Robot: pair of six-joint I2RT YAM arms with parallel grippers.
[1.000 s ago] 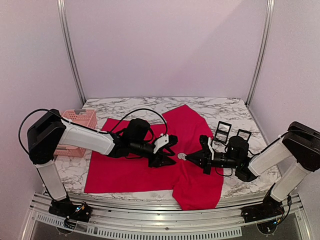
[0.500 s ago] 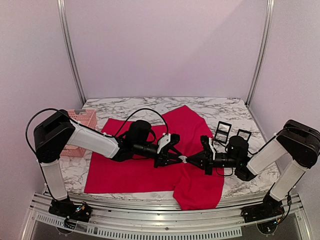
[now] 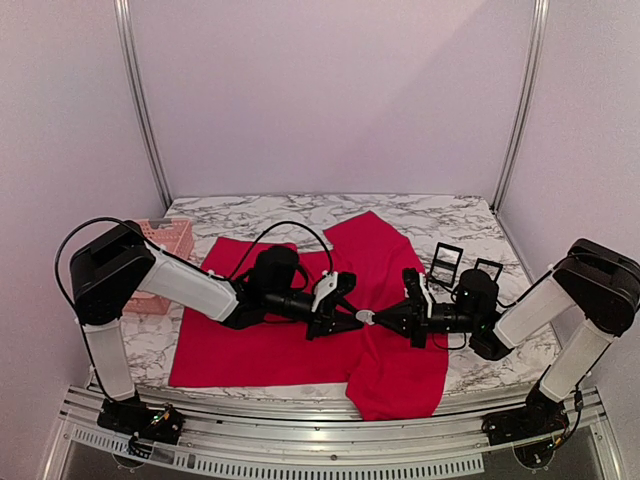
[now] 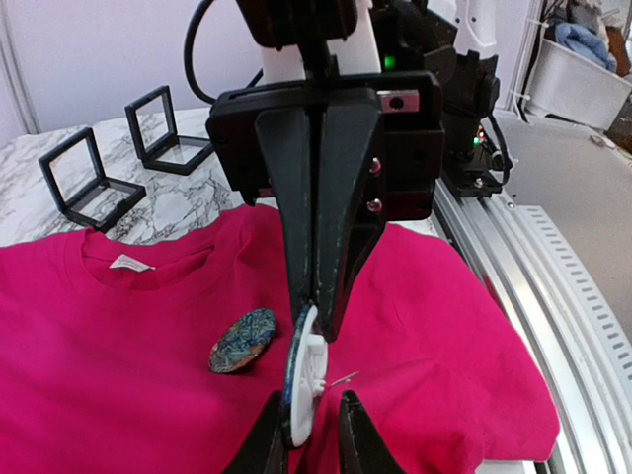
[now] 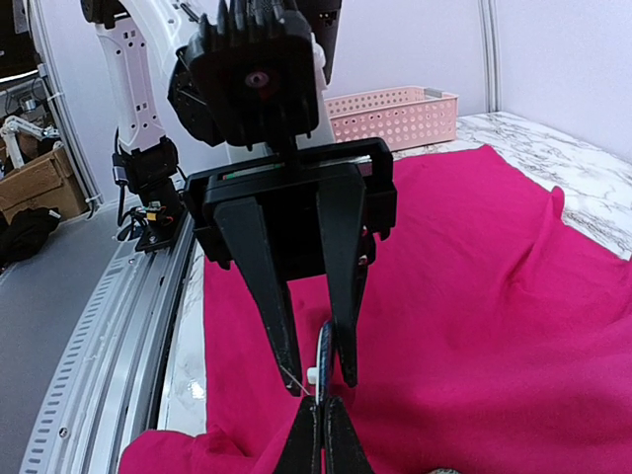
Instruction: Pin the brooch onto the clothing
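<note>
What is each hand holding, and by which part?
The right hand pinches the brooch by its rim. The left hand straddles its opposite edge; grip cannot be told.

No legible text; neck label (image 4: 129,263) on the clothing (image 4: 118,395) too small

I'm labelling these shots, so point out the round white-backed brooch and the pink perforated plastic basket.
Round white-backed brooch (image 4: 306,380), left wrist view, on its white back face.
Pink perforated plastic basket (image 5: 395,118), right wrist view, on its side wall.

left gripper (image 3: 357,319) and right gripper (image 3: 381,318) tip to tip, black frames (image 3: 446,264) close behind the right, pink basket (image 3: 165,238) seemingly well aside
</note>
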